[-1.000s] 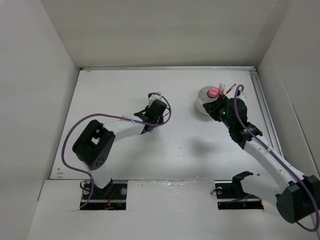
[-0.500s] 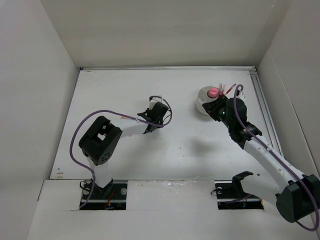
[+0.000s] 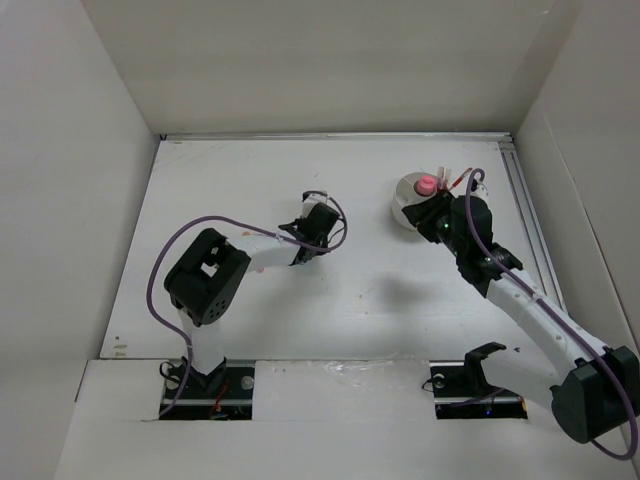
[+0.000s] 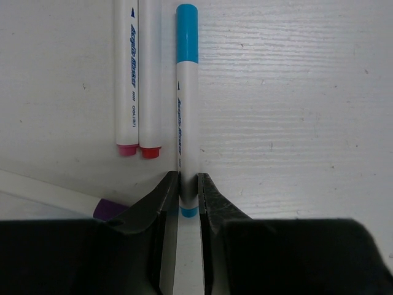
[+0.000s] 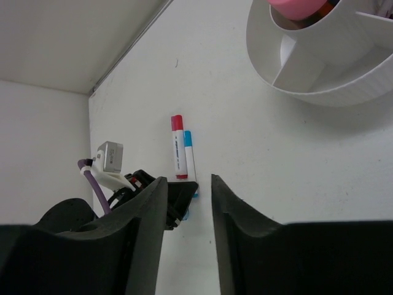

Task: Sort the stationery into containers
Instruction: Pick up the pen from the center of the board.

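My left gripper (image 4: 188,187) is shut on the lower end of a white marker with a blue cap (image 4: 186,110), which lies on the table pointing away. Two more white markers, one with a pink end (image 4: 126,80) and one with a red end (image 4: 149,80), lie just left of it. A purple-capped marker (image 4: 55,195) lies at the lower left. In the top view the left gripper (image 3: 312,228) is at mid-table. My right gripper (image 3: 432,215) is open and empty beside the round white divided tub (image 3: 400,212), which holds a pink piece (image 3: 427,184) and red pens (image 3: 455,178).
The right wrist view shows the tub's wall (image 5: 319,86) at top right, the markers (image 5: 178,147) on the table and the left gripper (image 5: 175,200) beyond my open fingers. White walls enclose the table on three sides. A metal rail (image 3: 525,210) runs along the right edge.
The left arm's elbow has swung right and forward while its gripper stays at the markers. The right arm has hardly moved.
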Robot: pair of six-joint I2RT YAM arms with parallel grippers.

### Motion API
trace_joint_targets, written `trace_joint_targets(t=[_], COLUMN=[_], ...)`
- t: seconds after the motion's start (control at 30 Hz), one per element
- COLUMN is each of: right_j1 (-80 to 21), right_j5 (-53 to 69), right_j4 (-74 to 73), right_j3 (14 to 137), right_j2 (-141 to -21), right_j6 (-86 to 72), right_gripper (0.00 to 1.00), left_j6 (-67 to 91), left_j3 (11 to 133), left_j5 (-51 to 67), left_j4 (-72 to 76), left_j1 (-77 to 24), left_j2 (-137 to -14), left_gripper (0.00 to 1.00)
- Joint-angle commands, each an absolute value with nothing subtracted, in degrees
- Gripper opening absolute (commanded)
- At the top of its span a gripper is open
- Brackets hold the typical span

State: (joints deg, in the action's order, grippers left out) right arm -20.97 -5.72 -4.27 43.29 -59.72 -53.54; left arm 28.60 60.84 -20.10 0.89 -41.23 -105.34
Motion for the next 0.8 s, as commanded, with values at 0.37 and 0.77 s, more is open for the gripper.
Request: trace_joint_targets(t=[0.37,0.77], right_j1=[-21.0,-27.86], right_j5=[1.65,6.51], right_j4=[-0.36,-0.35], right_j3=[45.87,51.58], right_j2=[-62.13,-74.0], right_j6=[-51.25,-49.39], right_gripper=[0.74,0.79], left_j6=[25.05,23.29], left_j3=[56.52,46.6], left_j5=[-4.76,17.91], left_j4=[10.8,29.08], left_j1=[-41.83,-42.89], left_j2=[-92.82,-84.47], left_gripper=[0.0,0.0])
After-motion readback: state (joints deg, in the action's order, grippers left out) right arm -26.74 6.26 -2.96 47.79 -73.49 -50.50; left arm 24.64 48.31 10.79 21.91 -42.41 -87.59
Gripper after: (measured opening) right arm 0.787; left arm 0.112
